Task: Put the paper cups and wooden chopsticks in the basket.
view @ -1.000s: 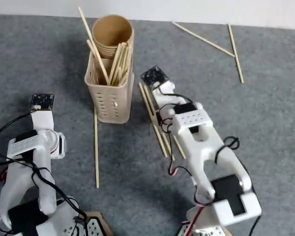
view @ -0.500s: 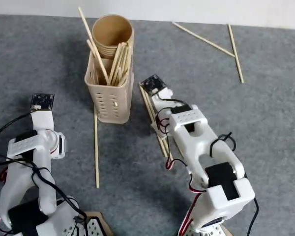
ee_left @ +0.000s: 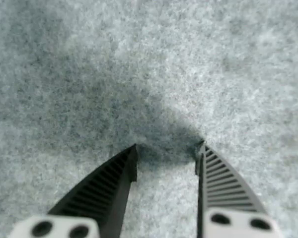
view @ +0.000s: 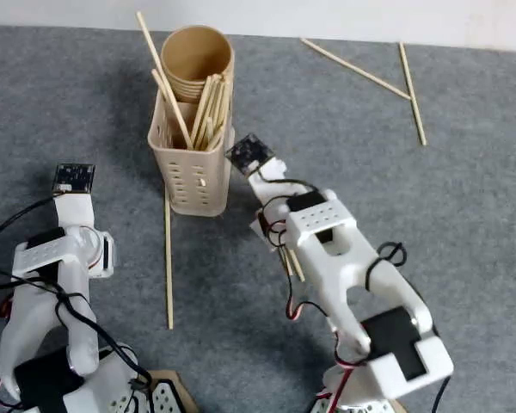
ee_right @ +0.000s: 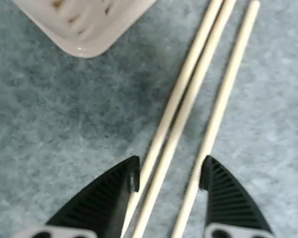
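Left gripper: jaws spread, nothing between the tips, poised over bare grey mat. In the high view this arm sits well off the basket, on the side away from the other arm.

Right gripper: jaws spread and not clamped on anything. The tips straddle three chopsticks lying flat on the mat just beside the basket's foot. Two of them run pressed side by side and the third lies slightly apart. We cannot tell whether either tip touches wood.

One single chopstick lies on the mat on the basket's opposite side, its end near the basket's base.

The basket stands upright. It holds the stacked paper cups at its far end and a bundle of chopsticks leaning out over the rim.

Well beyond the basket, two loose chopsticks lie near the mat's far edge.

Change over the last second: the right arm's wrist swung in toward the basket and now sits close against its wall. The left arm is unchanged.
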Available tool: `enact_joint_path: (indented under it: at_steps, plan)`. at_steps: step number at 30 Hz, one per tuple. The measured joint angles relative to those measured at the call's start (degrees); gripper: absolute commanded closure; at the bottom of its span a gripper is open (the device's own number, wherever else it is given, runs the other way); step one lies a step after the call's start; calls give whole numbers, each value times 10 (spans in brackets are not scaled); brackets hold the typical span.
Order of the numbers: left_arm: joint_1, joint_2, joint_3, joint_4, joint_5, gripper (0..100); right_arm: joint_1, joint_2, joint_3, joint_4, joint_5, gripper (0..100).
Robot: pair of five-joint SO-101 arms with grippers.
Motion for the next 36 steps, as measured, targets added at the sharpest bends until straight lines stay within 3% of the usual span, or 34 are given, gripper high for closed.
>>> enact_joint_path:
  at_steps: [7, 9, 12, 14, 24, 31, 36]
  plan:
    - [0, 0, 0, 0, 0, 783, 11, 67, -1, -19, 0, 719]
    - [0, 0, 0, 0, 0, 783, 11, 71, -3, -19, 0, 795]
    - [0, 0, 0, 0, 0, 783, 11, 71, -3, -19, 0, 998]
    - [0, 0, 0, 0, 0, 783, 14, 71, -8, -20, 1, 959]
    - [0, 0, 0, 0, 0, 783, 31, 69, -19, -22, -1, 992]
    - [0, 0, 0, 0, 0, 783, 89, -45, -83, -19, 1, 992]
    - [0, 0, 0, 0, 0, 783, 88, -122, -165, -19, -4, 992]
